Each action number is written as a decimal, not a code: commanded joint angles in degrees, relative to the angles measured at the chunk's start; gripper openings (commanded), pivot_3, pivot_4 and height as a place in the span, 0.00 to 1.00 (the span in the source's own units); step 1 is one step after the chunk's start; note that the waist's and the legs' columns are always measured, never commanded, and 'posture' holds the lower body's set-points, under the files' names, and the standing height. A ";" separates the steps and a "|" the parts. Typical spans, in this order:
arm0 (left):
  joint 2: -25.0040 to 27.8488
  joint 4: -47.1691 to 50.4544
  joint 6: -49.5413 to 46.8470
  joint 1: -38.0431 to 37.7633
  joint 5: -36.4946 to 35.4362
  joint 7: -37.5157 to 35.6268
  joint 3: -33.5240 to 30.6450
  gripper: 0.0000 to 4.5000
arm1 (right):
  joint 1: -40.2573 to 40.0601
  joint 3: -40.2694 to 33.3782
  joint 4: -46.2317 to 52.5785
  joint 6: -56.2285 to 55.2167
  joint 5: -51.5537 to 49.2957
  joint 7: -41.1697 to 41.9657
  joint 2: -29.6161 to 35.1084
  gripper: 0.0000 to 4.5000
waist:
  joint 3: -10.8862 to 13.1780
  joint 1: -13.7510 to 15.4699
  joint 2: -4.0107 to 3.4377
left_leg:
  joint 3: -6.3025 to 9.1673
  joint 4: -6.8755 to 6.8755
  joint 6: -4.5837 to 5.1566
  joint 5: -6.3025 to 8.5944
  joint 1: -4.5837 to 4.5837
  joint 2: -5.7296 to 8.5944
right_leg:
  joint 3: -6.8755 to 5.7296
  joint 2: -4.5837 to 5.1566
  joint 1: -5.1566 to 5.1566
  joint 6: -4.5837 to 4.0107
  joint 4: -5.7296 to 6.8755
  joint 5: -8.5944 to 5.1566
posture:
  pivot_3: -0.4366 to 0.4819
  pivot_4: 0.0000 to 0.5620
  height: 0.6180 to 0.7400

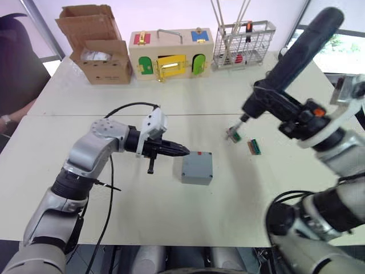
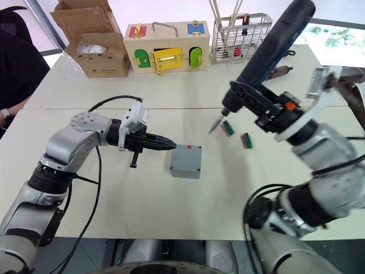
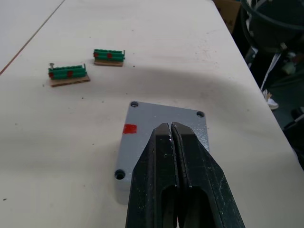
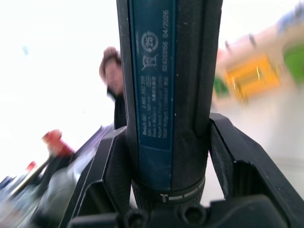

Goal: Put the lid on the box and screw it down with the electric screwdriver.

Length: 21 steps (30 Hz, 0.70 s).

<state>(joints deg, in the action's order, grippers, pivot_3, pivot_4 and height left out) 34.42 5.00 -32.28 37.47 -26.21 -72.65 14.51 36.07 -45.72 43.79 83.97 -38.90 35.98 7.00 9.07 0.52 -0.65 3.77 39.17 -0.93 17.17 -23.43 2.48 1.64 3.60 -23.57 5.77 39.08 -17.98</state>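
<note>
head views: the box sits mid bench with the lid already on top, red mark up, and the left gripper pinched shut with nothing in it hovers just beside its edge, while the right gripper clamps the electric screwdriver, tilted, bit down near two green terminal blocks. left wrist view: closed gripper fingers over the lid, corner screw holes showing. right wrist view: the screwdriver body is gripped between the gripper's fingers.
</note>
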 commanded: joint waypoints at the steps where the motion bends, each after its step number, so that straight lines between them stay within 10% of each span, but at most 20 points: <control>1: 0.74 3.40 -1.09 -0.33 0.30 0.47 0.33 0.00 | -7.41 12.02 5.29 -12.00 3.23 -3.08 0.29 0.44 | 0.00 0.03 0.01 | 0.00 0.00 -0.05 -0.03 0.01 0.05 | 0.00 0.01 0.01 0.00 0.00 0.00 | 0.48 0.27 1.00; 9: -1.51 0.90 3.42 -1.81 6.20 2.03 4.80 0.00 | -16.96 28.79 -0.57 -31.24 8.55 -2.23 6.13 0.44 | 0.00 -1.48 0.01 | -0.02 -0.03 -0.23 -0.13 0.02 0.08 | -0.01 -0.01 0.00 0.00 -0.01 -0.01 | 0.48 0.27 1.00; 21: -3.51 -2.20 8.19 -3.07 10.60 2.97 6.91 0.00 | -19.04 35.25 -6.71 -43.08 10.47 -4.21 11.35 0.44 | 0.00 -1.36 0.01 | -0.03 -0.05 -0.21 -0.12 0.06 0.06 | -0.01 -0.01 0.03 0.00 -0.09 -0.02 | 0.48 0.27 1.00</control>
<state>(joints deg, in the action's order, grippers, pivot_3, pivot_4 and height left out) 30.88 3.32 -25.12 34.46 -17.10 -70.18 21.18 16.66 -10.70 35.49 43.66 -28.21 31.88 17.99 9.07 -0.84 -0.63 3.74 39.13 -1.14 17.04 -23.37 2.54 1.63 3.59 -23.54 5.77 38.99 -18.00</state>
